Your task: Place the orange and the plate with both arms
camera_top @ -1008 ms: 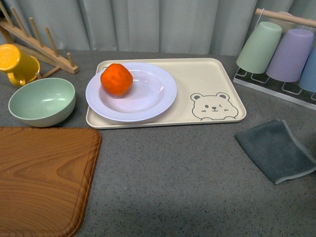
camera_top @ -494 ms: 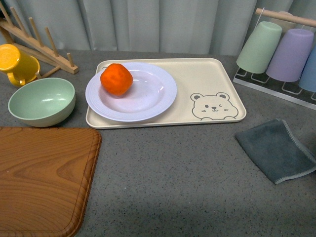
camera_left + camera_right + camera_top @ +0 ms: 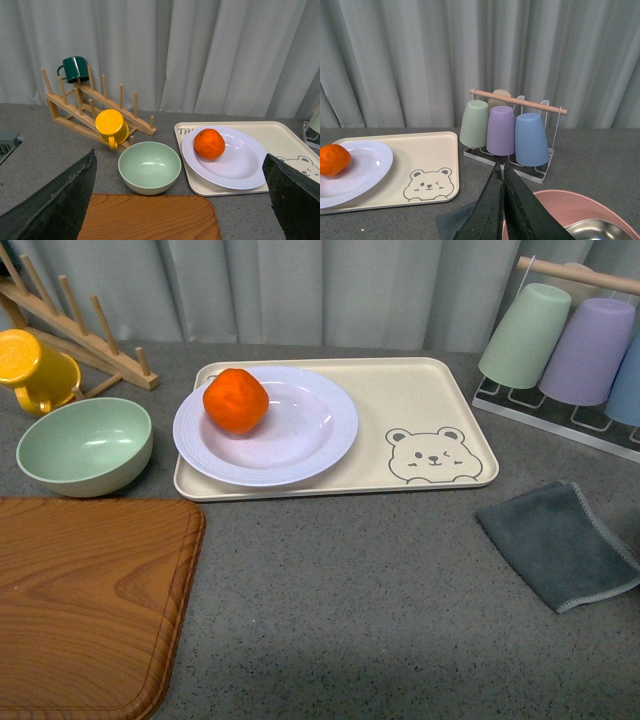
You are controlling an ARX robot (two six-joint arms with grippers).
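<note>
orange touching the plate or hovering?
Touching. The front view shows the orange resting on the plate, at its back-left inner slope, with no gap beneath; the left wrist view agrees. Neither gripper is near it.

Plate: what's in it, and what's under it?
The orange sits in the plate, toward its far-left side. The plate rests on the left half of the beige bear tray. The tray surface beneath the plate is covered, so unseen.

Grey table (image 3: 380,580) bears tray (image 3: 420,400), bowl (image 3: 85,445), cloth (image 3: 560,540).
</note>
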